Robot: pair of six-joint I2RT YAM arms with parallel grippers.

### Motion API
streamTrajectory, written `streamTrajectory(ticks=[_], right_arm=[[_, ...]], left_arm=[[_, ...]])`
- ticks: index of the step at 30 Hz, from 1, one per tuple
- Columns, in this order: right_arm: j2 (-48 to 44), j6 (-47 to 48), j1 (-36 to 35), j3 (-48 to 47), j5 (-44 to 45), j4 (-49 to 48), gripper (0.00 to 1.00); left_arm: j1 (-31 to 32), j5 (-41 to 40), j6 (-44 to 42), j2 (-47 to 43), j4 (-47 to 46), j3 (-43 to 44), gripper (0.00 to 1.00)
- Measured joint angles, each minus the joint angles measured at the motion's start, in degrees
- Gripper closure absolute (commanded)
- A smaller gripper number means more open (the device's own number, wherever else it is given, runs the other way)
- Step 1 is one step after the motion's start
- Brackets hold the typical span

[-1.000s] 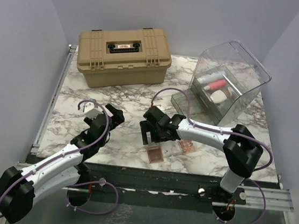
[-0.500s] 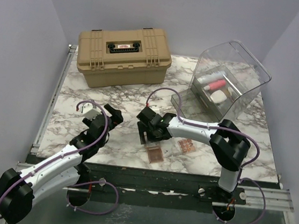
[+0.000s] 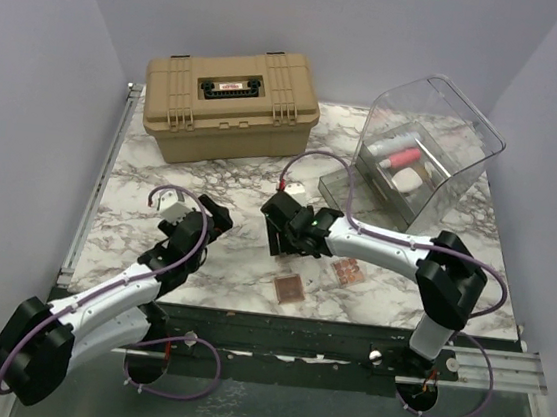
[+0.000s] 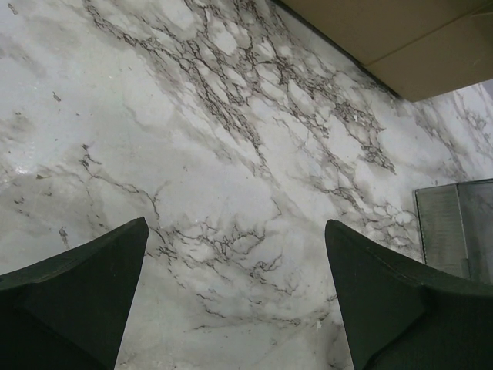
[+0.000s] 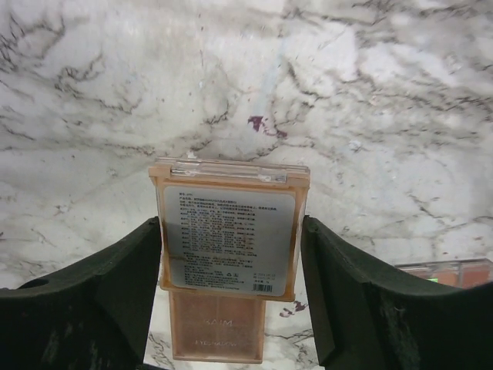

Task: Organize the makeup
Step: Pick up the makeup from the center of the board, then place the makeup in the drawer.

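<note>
Nearest you, one eyeshadow palette (image 5: 216,333) lies flat on the tabletop (image 5: 385,116). Just beyond it your right pincer (image 5: 231,223) grips a second palette (image 5: 229,239), its long axis running out along the fingers. The clear bin (image 3: 453,178) lies farther back to the right, and this arm is nearer to it than the left pincer (image 4: 235,225), which is spread wide and holds nothing

Marble-patterned table (image 3: 162,170) — plain lilac walls (image 3: 34,60) close around it on three sides, a metal rail (image 3: 482,365) along its near edge — even light.
</note>
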State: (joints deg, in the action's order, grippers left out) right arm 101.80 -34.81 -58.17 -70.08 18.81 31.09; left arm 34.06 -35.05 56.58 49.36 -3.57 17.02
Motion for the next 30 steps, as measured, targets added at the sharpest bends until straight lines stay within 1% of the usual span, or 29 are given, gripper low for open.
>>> streamTrajectory(ticks=[4, 7, 15, 20, 23, 26, 30], right_arm=[[-2.6, 0.4, 0.5, -0.2, 4.6, -0.5, 0.44], [-4.4, 0.4, 2.0, -0.2, 5.8, -0.5, 0.44], [-8.6, 4.5, 11.8, -1.8, 9.4, -0.9, 0.43], [-8.3, 10.6, 14.8, -1.9, 13.6, -2.2, 0.42], [-7.6, 15.0, 16.1, -2.0, 15.1, -3.6, 0.41], [-6.5, 19.4, 17.1, -2.0, 16.1, -5.0, 0.41], [-4.9, 25.6, 18.6, -2.0, 16.7, -7.1, 0.4]], left_arm=[[0.0, 1.8, 0.0, 4.0, -1.4, 0.5, 0.01], [-0.1, 3.1, -0.3, 5.5, -1.9, 0.9, 0.01], [-1.8, 6.5, -2.2, 8.0, -4.0, 3.0, 0.01], [-2.1, 11.0, -1.9, 11.1, -5.7, 3.3, 0.01], [-2.1, 13.9, -3.4, 13.0, -4.8, 5.5, 0.01], [-2.1, 15.4, -4.4, 14.0, -4.4, 8.0, 0.01], [-2.1, 16.3, -4.1, 13.9, -4.4, 8.3, 0.01]])
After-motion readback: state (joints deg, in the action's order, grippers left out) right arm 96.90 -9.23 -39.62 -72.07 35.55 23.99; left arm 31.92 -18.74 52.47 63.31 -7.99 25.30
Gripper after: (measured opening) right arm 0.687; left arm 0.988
